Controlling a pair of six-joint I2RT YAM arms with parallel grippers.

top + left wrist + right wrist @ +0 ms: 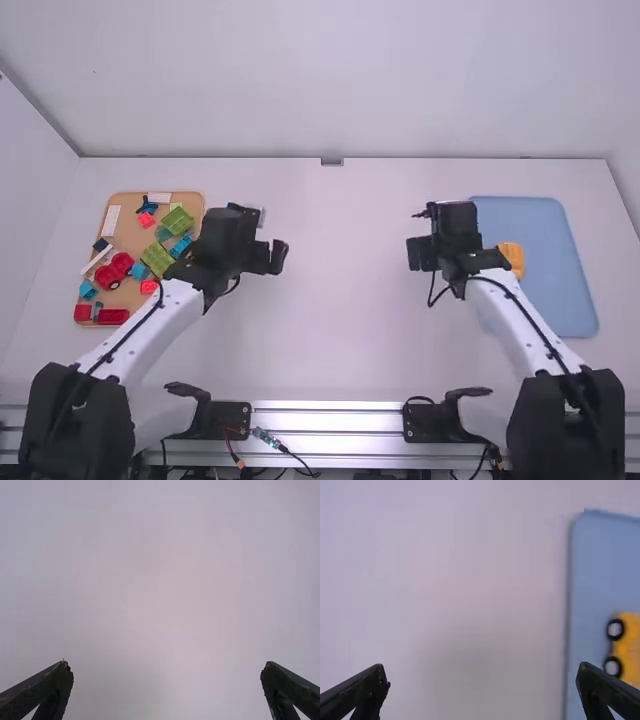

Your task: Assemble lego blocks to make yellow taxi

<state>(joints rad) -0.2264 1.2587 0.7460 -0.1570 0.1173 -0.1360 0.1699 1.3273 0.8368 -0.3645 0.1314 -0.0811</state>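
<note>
Near: red block (113,316) on tan tray (130,238), L side, parts likely massed for easy reach. Mid: L gripper (166,667) & R gripper (481,668) spread wide, empty, prob. ready for pickup; yellow wheeled piece (629,647) on R blue tray (545,300), presumably build spot. Far: green block (178,219).
</note>
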